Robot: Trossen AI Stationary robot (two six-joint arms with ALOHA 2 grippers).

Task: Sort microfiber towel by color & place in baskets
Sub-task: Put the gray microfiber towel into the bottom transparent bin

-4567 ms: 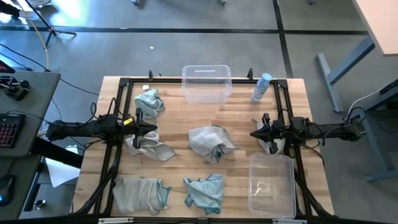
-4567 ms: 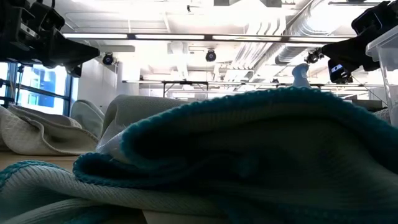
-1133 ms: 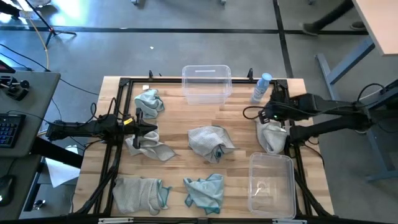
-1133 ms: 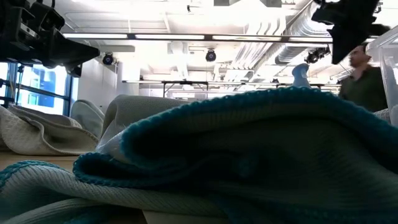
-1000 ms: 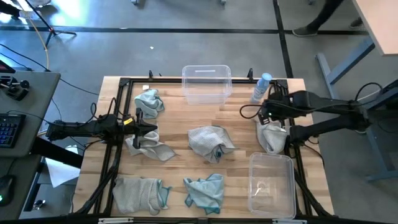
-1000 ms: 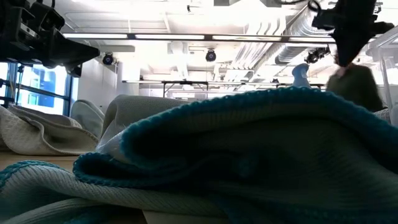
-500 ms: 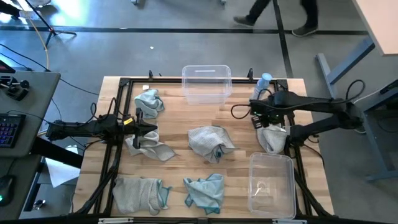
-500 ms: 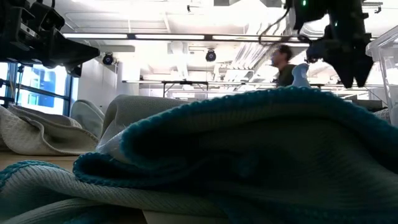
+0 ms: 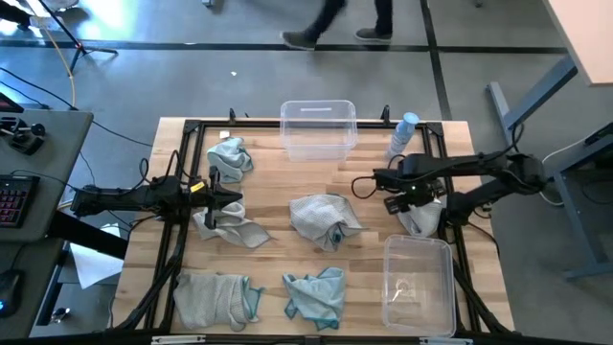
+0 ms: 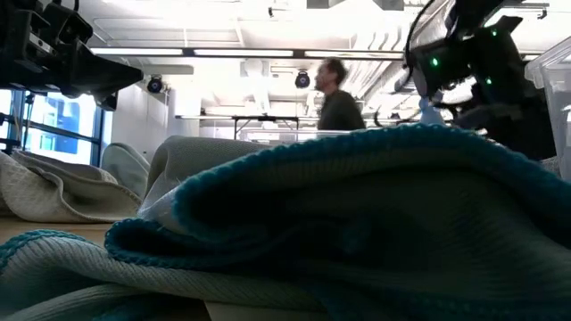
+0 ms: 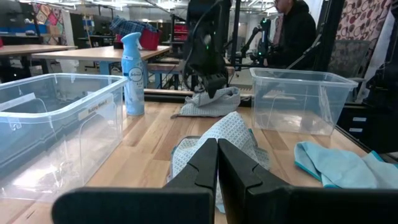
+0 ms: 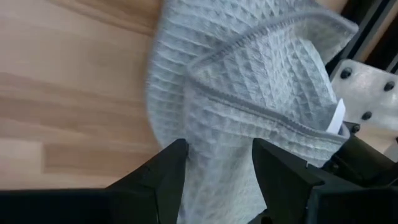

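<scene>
Grey microfiber towel (image 12: 249, 99) lies crumpled at the desk's right edge beneath the right gripper (image 12: 214, 165), fingers spread and empty; better to drop straight, pinch a raised fold, then close; left gripper (image 11: 216, 163), fingers shut and empty, waits left.

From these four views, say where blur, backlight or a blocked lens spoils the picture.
Low view: a teal-edged towel right at the lens fills the frame, dark against bright ceiling lights. Right wrist view: the grey waffle towel is motion-smeared at its edge. High view: evenly lit, but the walking person is blurred. Left wrist view: clear.
</scene>
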